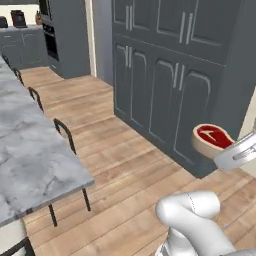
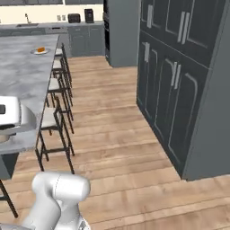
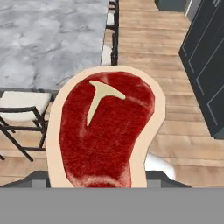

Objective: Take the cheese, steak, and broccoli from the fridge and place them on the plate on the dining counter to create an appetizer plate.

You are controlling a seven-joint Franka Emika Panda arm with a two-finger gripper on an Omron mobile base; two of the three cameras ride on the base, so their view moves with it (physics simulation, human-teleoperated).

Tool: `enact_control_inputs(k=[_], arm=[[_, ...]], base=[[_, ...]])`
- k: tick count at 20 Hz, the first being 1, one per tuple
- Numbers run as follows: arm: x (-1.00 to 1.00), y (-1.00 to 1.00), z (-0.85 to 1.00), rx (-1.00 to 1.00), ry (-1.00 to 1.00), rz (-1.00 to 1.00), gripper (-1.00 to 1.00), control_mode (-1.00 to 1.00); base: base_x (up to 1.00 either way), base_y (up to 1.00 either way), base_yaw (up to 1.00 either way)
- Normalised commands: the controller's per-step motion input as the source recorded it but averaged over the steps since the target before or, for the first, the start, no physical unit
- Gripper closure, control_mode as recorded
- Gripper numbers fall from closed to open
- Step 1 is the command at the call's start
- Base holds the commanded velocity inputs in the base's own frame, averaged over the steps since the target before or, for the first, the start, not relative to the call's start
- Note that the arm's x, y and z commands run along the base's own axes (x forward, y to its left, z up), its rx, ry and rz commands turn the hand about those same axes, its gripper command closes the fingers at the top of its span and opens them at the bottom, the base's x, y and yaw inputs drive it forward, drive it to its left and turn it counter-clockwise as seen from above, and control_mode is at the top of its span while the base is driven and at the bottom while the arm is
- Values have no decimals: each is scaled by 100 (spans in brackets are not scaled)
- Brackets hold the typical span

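One raw steak (image 1: 212, 139), red with a pale fat rim, hangs above the wooden floor (image 1: 125, 165) at the end of the white arm in the left base view, in front of the dark tall cabinets (image 1: 170, 75) and well apart from the marble dining counter (image 1: 30, 150). From the right base view, the plate (image 2: 39, 52) sits far down that counter with a small orange cheese (image 2: 41, 50) on it, stools (image 2: 54, 121) lined alongside. Seen from the hand view, the steak stands upright, gripped by the gripper (image 3: 103, 183), its white bone mark facing the camera.
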Motion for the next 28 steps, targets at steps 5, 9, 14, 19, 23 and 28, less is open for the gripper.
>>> enact_control_inputs(k=[5, 9, 14, 19, 23, 28], arm=[[0, 0, 0, 0, 0, 0, 100, 100], [0, 0, 0, 0, 0, 0, 100, 100], [0, 0, 0, 0, 0, 0, 100, 100], [0, 0, 0, 0, 0, 0, 100, 100], [0, 0, 0, 0, 0, 0, 100, 100], [0, 0, 0, 0, 0, 0, 100, 100]], base=[[100, -94, 49], [100, -65, 47], [100, -60, 45], [100, -74, 35], [100, -68, 23], [100, -32, 3]])
